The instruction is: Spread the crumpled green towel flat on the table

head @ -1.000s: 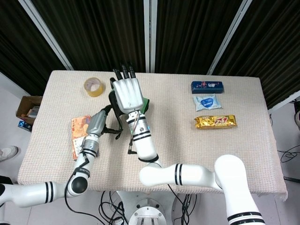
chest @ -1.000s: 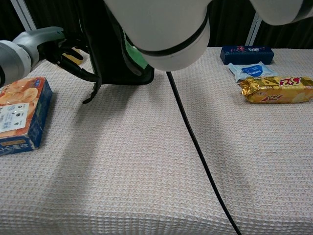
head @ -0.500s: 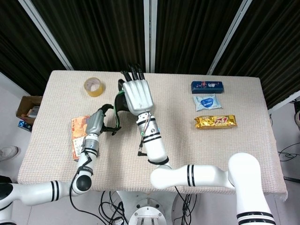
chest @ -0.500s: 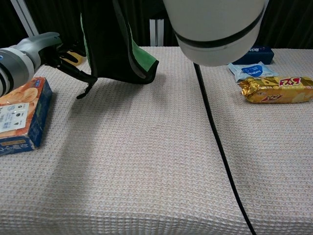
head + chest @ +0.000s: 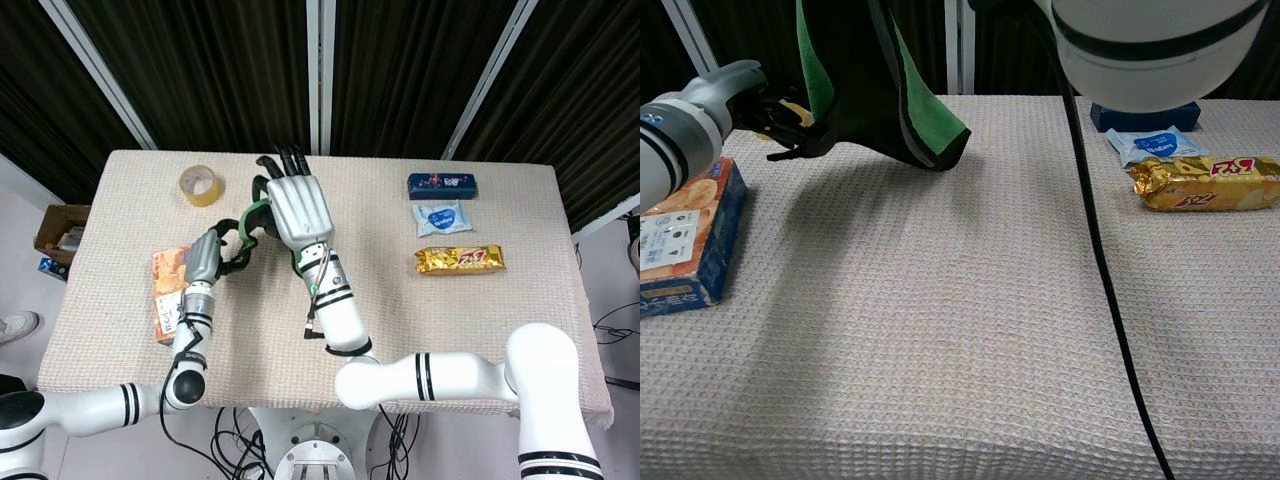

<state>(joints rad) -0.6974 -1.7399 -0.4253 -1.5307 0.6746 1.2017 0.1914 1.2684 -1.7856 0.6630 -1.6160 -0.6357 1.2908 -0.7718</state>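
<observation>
The green towel point(image 5: 890, 90), dark on one face, hangs bunched above the table's far left part, and its low fold nearly touches the cloth. From the head view only a green edge of the towel point(image 5: 250, 214) shows beside my right hand point(image 5: 297, 208). That hand holds the towel from above, and its back hides the grip. My left hand point(image 5: 207, 258) lies lower and to the left. It pinches a corner of the towel, and its fingers point(image 5: 780, 115) show at the hanging cloth's left edge.
A cracker box point(image 5: 685, 235) lies at the left edge, and a yellow tape roll point(image 5: 201, 185) at the back left. At the right are a blue box point(image 5: 1145, 112), a wipes pack point(image 5: 1155, 143) and a gold snack bar point(image 5: 1205, 182). A black cable point(image 5: 1110, 300) hangs across the middle.
My right hand has moved slightly right with the towel, showing more green. The left hand has kept hold of its corner.
</observation>
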